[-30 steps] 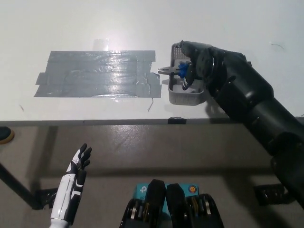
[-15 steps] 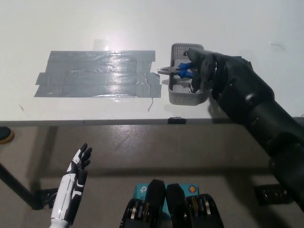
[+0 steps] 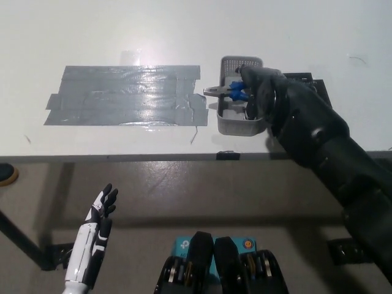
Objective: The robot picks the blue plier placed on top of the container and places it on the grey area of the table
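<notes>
The blue plier (image 3: 235, 92) lies across the top of the small grey container (image 3: 240, 125) near the table's front edge. Its metal nose (image 3: 212, 91) pokes out over the container's left wall. My black right hand (image 3: 262, 93) comes in from the right and covers the far ends of the blue handles; it is open and does not grip them yet. The grey taped area (image 3: 125, 95) lies to the left of the container with nothing on it. My white left hand (image 3: 98, 236) rests open at the lower left, below the table edge.
The white table (image 3: 184, 30) stretches back beyond the tape and the container. A black bracket (image 3: 228, 155) sits on its front edge (image 3: 122, 157). A dark flat object (image 3: 312, 82) lies behind my right arm.
My right hand has shifted a little to the right over the container, so more of the blue handles shows. The plier has stayed in place. The left hand has not moved.
</notes>
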Controlling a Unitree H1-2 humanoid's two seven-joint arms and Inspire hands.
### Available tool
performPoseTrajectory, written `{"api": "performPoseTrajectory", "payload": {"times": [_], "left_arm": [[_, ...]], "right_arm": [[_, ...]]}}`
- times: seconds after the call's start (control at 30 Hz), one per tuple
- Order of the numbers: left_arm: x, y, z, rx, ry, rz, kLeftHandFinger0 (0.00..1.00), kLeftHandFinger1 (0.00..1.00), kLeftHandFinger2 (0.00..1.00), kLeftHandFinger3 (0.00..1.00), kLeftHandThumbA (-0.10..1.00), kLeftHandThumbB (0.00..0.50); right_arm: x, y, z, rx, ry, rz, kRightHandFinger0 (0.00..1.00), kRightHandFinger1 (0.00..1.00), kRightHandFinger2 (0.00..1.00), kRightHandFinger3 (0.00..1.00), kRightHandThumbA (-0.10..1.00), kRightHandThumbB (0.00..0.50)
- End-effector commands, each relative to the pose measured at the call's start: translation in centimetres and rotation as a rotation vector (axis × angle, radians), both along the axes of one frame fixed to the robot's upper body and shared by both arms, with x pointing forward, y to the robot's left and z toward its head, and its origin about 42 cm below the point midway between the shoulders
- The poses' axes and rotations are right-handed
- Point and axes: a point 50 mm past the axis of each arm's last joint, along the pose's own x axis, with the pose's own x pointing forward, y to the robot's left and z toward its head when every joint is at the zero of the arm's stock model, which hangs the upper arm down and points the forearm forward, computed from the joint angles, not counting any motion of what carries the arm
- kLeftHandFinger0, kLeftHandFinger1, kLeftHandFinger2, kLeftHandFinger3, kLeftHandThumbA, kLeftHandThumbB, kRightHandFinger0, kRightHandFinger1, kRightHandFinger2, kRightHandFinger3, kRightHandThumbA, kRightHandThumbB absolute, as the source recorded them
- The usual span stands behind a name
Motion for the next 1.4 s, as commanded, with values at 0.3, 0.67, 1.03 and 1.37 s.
{"api": "performPoseTrajectory", "payload": {"times": [0.3,0.67,1.03,1.37], "left_arm": [[0.5,0.1,1.0,-0.001,-0.055,0.002,1.00,1.00,1.00,1.00,1.00,0.036],[0.6,0.1,1.2,0.006,-0.053,-0.006,1.00,1.00,1.00,1.00,1.00,0.044],[0.7,0.2,0.9,0.007,-0.052,-0.009,1.00,1.00,1.00,1.00,1.00,0.046],[0.7,0.3,0.9,0.005,-0.057,-0.008,1.00,1.00,1.00,1.00,1.00,0.027]], "right_arm": [[0.3,-1.9,-1.0,0.045,-0.324,0.074,0.11,0.58,0.94,0.86,-0.10,0.220],[0.8,-4.3,-0.6,0.050,-0.352,0.065,0.10,0.46,0.79,0.69,-0.10,0.203],[1.2,-2.7,6.8,0.134,-0.655,0.159,0.10,0.59,0.98,0.37,-0.10,0.177],[1.3,-0.3,12.2,0.143,-0.788,0.229,0.15,0.63,0.97,0.99,-0.10,0.164]]}}
